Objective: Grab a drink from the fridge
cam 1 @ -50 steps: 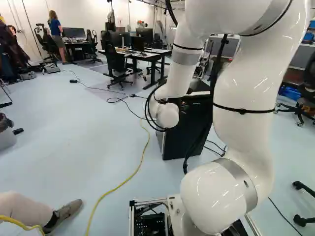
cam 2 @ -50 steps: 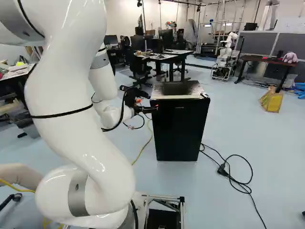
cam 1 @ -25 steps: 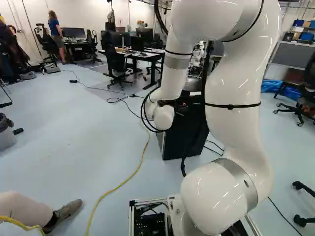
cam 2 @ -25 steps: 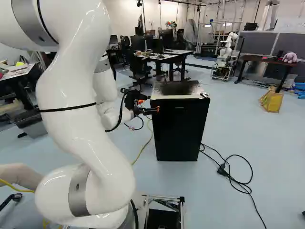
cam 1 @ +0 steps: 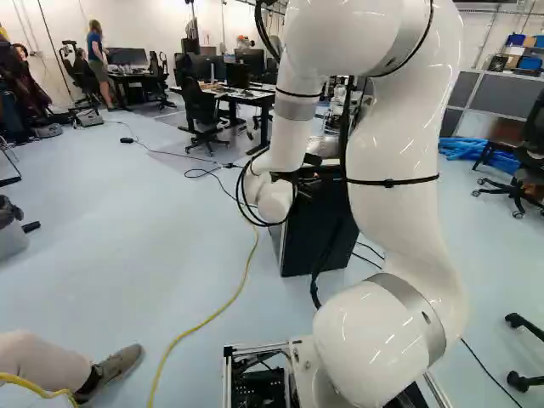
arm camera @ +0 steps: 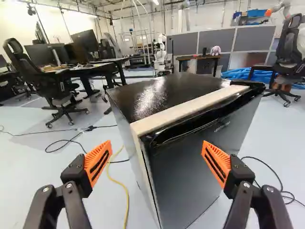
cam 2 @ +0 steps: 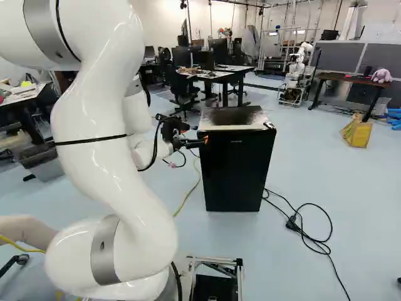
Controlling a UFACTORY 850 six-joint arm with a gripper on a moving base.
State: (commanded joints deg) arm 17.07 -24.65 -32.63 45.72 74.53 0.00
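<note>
Gripper (arm camera: pixel 157 142) sits wide open, wrist (cam 1: pixel 274 202) just shifted left in the left base view, probably lining up to pull the closed fridge door (arm camera: pixel 190 167).

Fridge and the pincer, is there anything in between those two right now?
Nothing shows there: in the wrist view the stretch from the open pincer to the fridge is bare, the fridge's near corner showing ahead.

The black fridge (arm camera: pixel 190 167) stands ahead, a top corner showing between the widely parted orange pads (arm camera: pixel 216 163)
</note>
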